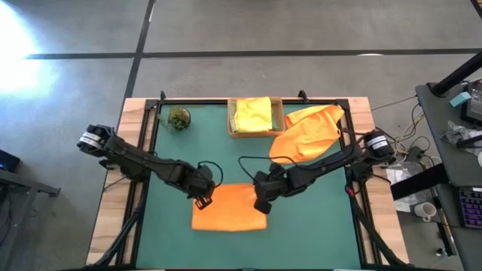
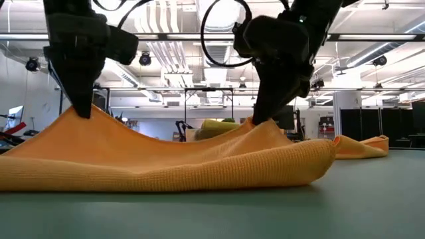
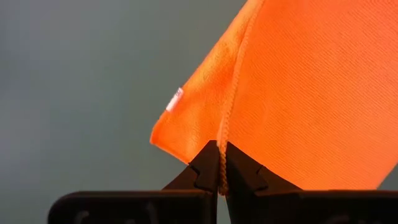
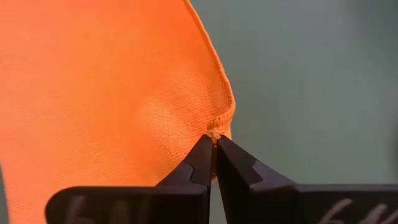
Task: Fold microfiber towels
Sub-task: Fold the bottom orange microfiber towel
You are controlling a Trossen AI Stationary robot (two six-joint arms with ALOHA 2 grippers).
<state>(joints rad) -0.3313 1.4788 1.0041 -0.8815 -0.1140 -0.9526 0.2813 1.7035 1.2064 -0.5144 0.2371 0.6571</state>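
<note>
1. On the tabletop's (image 1: 143, 111) green mat (image 1: 316, 226), near its front middle, I see an orange towel (image 1: 230, 218) lying folded.
2. At that towel's back left corner my left tool (image 1: 202, 200) is clamped on the hem; the low view shows the cloth peaked up under it.
3. At the back right corner my right tool (image 1: 261, 205) is pinched closed on the edge, lifting a second peak.
4. Behind, a cardboard tray (image 1: 232, 120) holds a yellow towel (image 1: 253, 114).
5. Just right of the tray a second orange towel (image 1: 309, 132) lies crumpled, its edge touching the tray.
</note>
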